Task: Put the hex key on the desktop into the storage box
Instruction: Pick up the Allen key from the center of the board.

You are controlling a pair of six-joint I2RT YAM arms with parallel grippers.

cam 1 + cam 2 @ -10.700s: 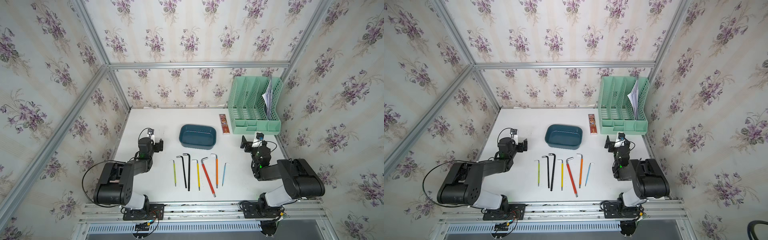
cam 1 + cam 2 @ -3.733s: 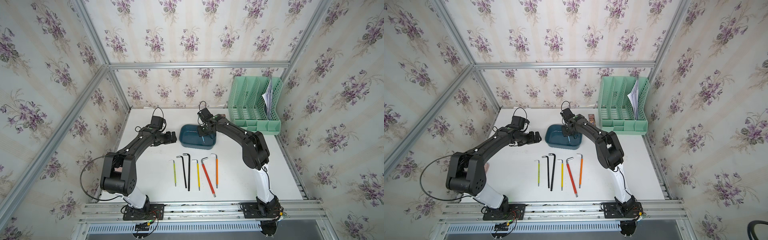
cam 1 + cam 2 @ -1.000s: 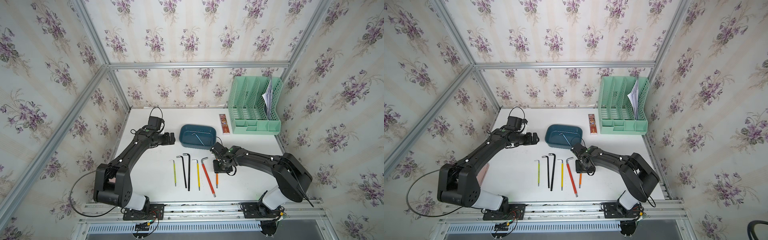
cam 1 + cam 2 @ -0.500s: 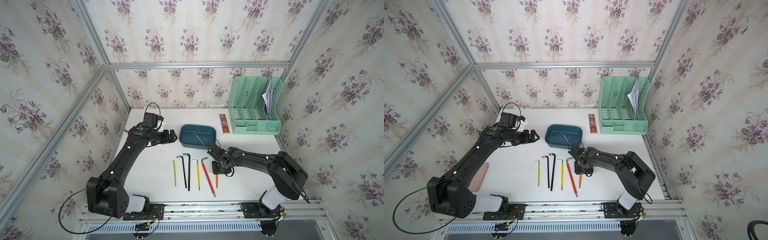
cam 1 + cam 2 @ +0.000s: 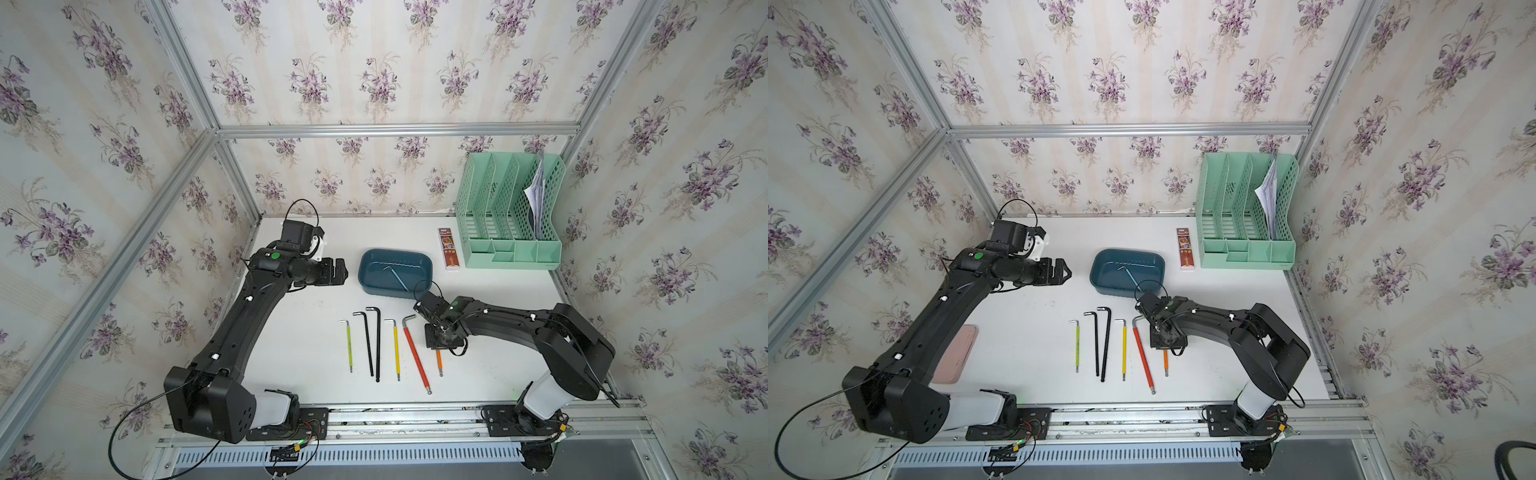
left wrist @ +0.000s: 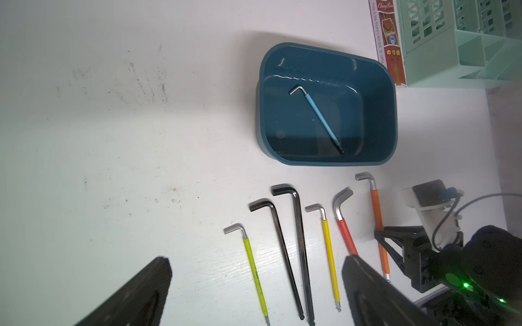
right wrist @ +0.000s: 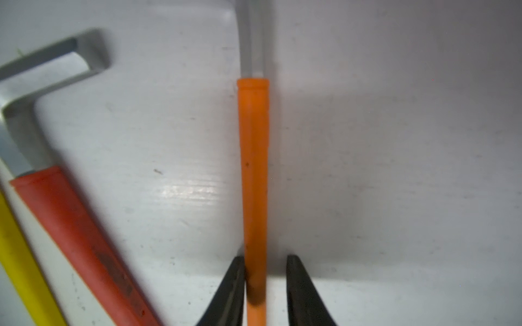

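Fingers [image 6: 141, 288] of the left gripper [image 5: 337, 271] gape wide, left of the storage box [image 5: 384, 291] holding a blue hex key [image 6: 320, 118], toward the desktop's [image 5: 291, 340] back edge. Right gripper [image 7: 265, 257] fingers [image 7: 231, 282] flank the orange hex key [image 7: 252, 169] nearer the front, one touching, one just apart.

Box: storage box [image 5: 386, 291] w/ blue hex key [image 5: 397, 278] inside
R: right gripper [image 5: 441, 343] over orange hex key [image 5: 439, 365]
L: left gripper [image 5: 341, 271] nr box

**Seven hex keys [image 5: 1106, 345]**

You have six on the desktop [image 5: 316, 332]: one lime key [image 5: 349, 349], two black keys [image 5: 368, 345] [image 5: 378, 345], one yellow key [image 5: 396, 351], one red key [image 5: 417, 359], one orange key [image 6: 376, 210]. One blue key [image 6: 322, 121] is in the one storage box [image 5: 382, 291]. Also one mint-green file organiser [image 5: 505, 258], one red packet [image 5: 449, 249], one pink pad [image 5: 957, 353].
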